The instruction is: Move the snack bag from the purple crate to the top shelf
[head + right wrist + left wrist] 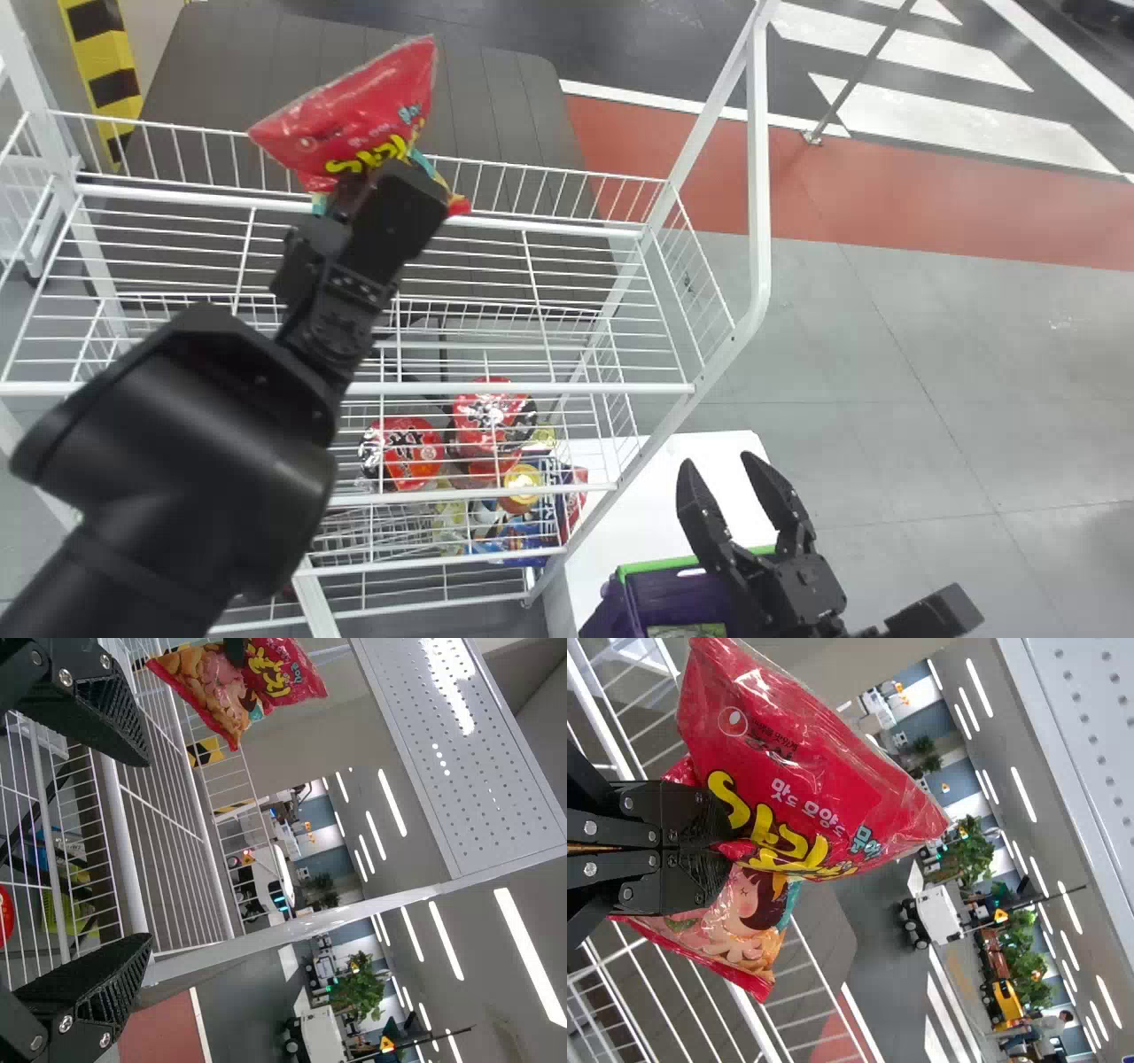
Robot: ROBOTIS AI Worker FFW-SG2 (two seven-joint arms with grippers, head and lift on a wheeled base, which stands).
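Out of purple plastic crate [687, 592]: red glossy snack bag [354, 124], pinched by L gripper [725, 822], at white wire top shelf [532, 388]. Rem.: placing. R gripper [718, 461] spread.

Over the white wire rack [532, 388], the robot's left arm [177, 452] is matte black, bulging smoothly below an angular collar, and its left gripper [359, 190] is blocky, dotted with round silvery screws [590, 827]. Beside the rack, the black right gripper [718, 458] has tapering fingers [106, 713] with ribbed, lattice-like sides.
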